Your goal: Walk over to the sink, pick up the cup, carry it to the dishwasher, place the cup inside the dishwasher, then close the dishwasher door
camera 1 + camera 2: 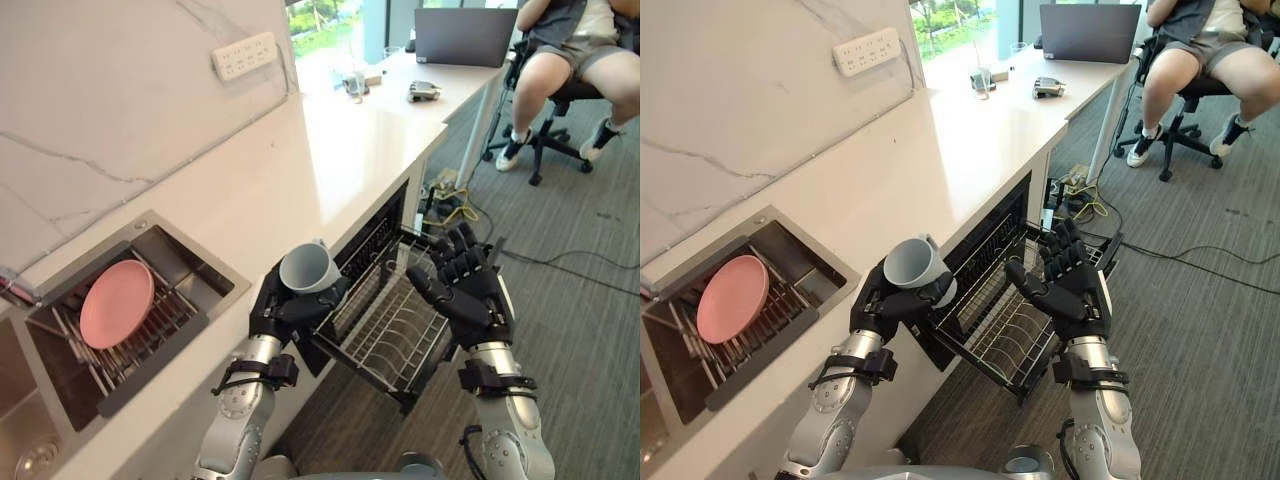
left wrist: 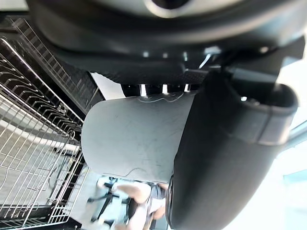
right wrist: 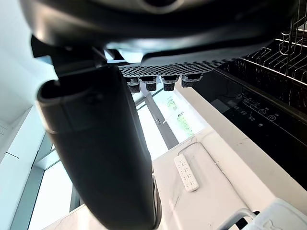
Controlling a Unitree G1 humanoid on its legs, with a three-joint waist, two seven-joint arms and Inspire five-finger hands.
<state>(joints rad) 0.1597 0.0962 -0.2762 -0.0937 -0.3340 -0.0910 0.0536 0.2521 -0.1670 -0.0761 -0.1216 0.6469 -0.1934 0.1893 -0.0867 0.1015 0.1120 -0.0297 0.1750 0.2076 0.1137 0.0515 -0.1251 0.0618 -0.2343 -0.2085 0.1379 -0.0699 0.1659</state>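
Left eye view: the carry looks nearly done, with the left robot hand [image 1: 285, 312] curled round the grey cup [image 1: 308, 268] just above the left edge of the pulled-out dishwasher rack [image 1: 392, 330], and the right robot hand [image 1: 468, 292] loosely spread and holding nothing over the rack's right edge. Left wrist view: the thumb wraps the cup wall and the rack wires beside it look bare, so the next move is probably to lower the cup past the rack rim, clear of the surface [image 1: 330, 160] edge. Right wrist view: fingers uncurled, nothing held.
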